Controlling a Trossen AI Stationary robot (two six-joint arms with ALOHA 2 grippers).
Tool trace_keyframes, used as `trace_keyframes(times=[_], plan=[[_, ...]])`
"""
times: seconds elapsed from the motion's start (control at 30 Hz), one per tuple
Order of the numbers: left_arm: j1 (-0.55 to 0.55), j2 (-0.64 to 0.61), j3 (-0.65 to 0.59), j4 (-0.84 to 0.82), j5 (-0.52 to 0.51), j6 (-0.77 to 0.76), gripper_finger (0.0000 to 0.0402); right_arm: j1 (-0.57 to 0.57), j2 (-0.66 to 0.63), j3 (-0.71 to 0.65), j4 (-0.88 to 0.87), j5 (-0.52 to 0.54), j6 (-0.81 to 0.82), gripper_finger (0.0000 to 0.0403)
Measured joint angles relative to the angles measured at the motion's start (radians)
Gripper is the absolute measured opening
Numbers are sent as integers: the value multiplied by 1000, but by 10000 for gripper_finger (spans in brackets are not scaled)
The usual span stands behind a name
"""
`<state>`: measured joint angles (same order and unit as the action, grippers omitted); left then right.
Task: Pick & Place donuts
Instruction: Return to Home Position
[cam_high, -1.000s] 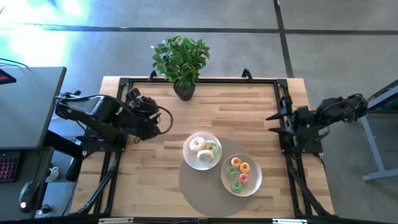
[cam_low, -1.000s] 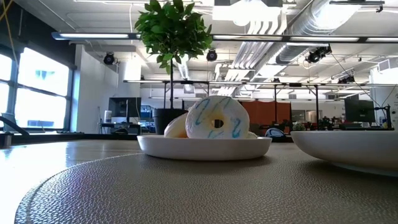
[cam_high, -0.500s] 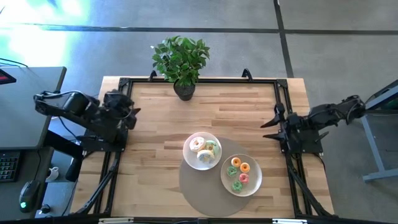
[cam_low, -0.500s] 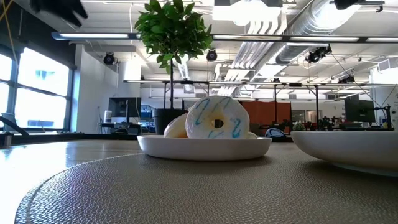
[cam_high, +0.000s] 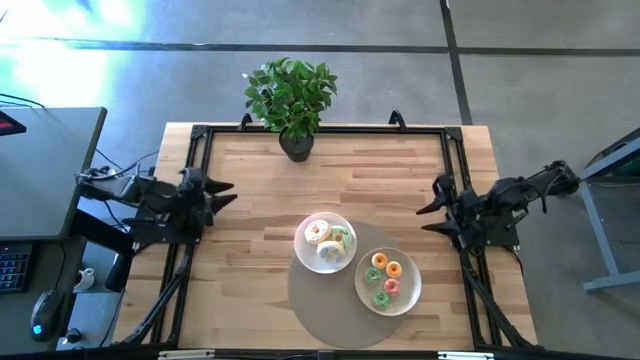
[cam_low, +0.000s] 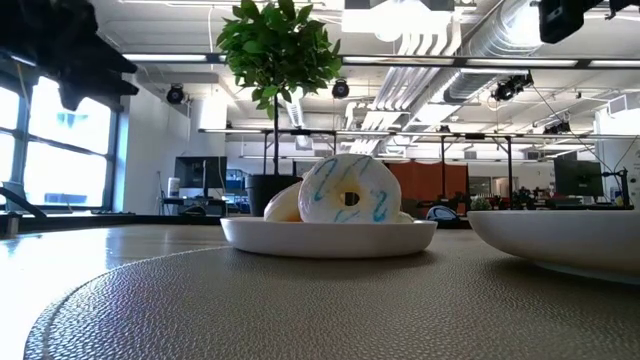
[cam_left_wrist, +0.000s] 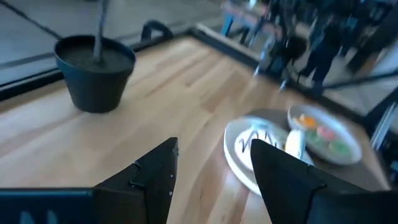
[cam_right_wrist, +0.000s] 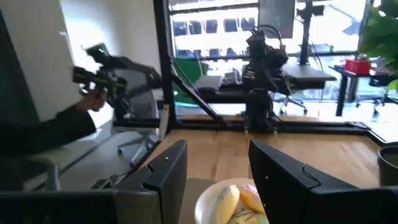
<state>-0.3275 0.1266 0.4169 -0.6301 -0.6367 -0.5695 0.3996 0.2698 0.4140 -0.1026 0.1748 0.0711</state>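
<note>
The left arm (cam_high: 150, 198) sits folded at the counter's (cam_high: 250, 160) 9 o'clock edge; the left jaws point toward 3 o'clock, spread wide, with nothing between the fingers (cam_left_wrist: 155, 180). The right arm (cam_high: 500, 200) sits at the 3 o'clock edge; the right jaws face 9 o'clock, also parted and empty, fingers (cam_right_wrist: 283, 180) well apart.

All the donuts lie on two white plates set on a round grey mat (cam_high: 320, 305) toward 6 o'clock of the counter; neither arm is near them. The big donuts (cam_high: 322, 238) fill the near-centre plate (cam_high: 298, 246); in the low view a white one with blue streaks (cam_low: 350, 197) stands on edge, leaning against a yellowish one (cam_low: 283, 205) behind it. The small donuts (cam_high: 383, 272), orange, yellow, green and pink, lie flat on the second plate (cam_high: 358, 284), just beside the first at its 4 o'clock; the two rims are close, and whether they touch cannot be told.

A potted plant (cam_high: 292, 95) stands at the counter's 12 o'clock edge, well apart from the plates.
</note>
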Motion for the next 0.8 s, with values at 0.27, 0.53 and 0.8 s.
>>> trace_keyframes(times=[0.27,0.53,0.8], plan=[[0,-103,-68,76,22,73,202,0,-188,-67,-4,-31,-8,169],[0,-116,-192,355,106,245,202,0,-260,-197,76,-35,-5,169],[0,-119,-282,496,191,251,202,0,-265,-262,127,-27,-8,169]])
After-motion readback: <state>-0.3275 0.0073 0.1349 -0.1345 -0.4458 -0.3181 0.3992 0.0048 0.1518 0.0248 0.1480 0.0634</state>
